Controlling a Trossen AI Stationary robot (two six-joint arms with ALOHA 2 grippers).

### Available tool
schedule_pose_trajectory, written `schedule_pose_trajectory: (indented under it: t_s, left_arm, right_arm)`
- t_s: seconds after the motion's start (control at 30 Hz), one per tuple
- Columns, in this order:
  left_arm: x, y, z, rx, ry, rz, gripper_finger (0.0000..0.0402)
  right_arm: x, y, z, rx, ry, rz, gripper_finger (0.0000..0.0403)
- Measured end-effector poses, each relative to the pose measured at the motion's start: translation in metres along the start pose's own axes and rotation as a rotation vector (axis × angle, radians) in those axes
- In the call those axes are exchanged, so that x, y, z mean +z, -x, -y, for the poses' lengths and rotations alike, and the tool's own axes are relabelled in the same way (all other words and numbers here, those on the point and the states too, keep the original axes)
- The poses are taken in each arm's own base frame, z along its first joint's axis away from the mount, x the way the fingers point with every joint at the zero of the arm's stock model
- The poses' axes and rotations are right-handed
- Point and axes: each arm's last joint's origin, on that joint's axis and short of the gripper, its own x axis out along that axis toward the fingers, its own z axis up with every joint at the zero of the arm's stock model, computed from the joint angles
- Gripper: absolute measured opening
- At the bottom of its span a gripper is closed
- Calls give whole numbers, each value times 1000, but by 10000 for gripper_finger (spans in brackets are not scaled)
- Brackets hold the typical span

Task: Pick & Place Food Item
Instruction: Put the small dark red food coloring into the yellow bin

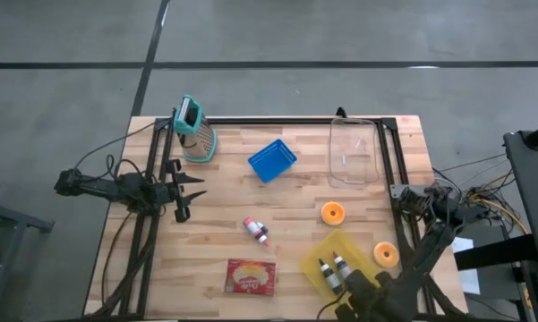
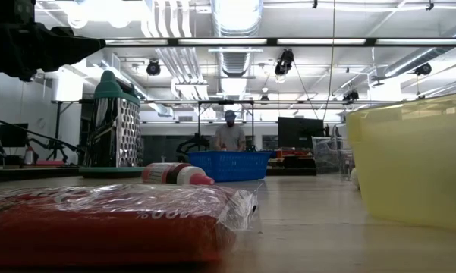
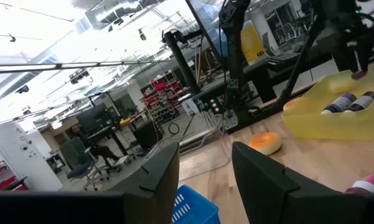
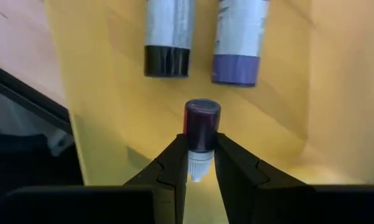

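My right gripper hangs over the near end of the yellow bin and is shut on a small dark-red bottle with a white cap. Two larger bottles, one black-capped and one purple-capped, lie side by side on the bin's floor. A second small bottle lies on its side on the table, and a red food packet lies flat near the front edge. My left gripper waits open at the table's left side. My right gripper pinches the small bottle between its two fingers, just below the white cap. The fingers point down from above. The bottle hangs upright below them, cap up, clear of the bin's floor.
A blue basket sits at the table's middle far side, a clear container at the far right, and a grater at the far left. Two orange round items lie beside the bin. A person stands far behind the table.
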Motion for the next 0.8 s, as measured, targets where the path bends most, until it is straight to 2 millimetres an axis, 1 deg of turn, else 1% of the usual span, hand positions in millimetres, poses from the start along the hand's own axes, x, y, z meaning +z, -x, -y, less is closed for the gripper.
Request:
schedule_pose_trajectory:
  t_s: [0.13,0.23,0.43,0.67,0.8]
  left_arm:
    - [0,0,0,-1,0,0,152]
    - [0,0,0,-1,0,0,152]
    - [0,0,0,-1,0,0,152]
    - [0,0,0,0,0,0,152]
    - [0,0,0,-1,0,0,152]
  right_arm:
    - [-6,-19,-4,-65,9,-46,68]
    - [-10,-30,-8,-80,10,-70,68]
    - [-15,-46,-14,-87,42,-94,68]
    - [-16,-55,-15,-111,42,-83,68]
    - [-16,-56,-15,-113,42,-82,68]
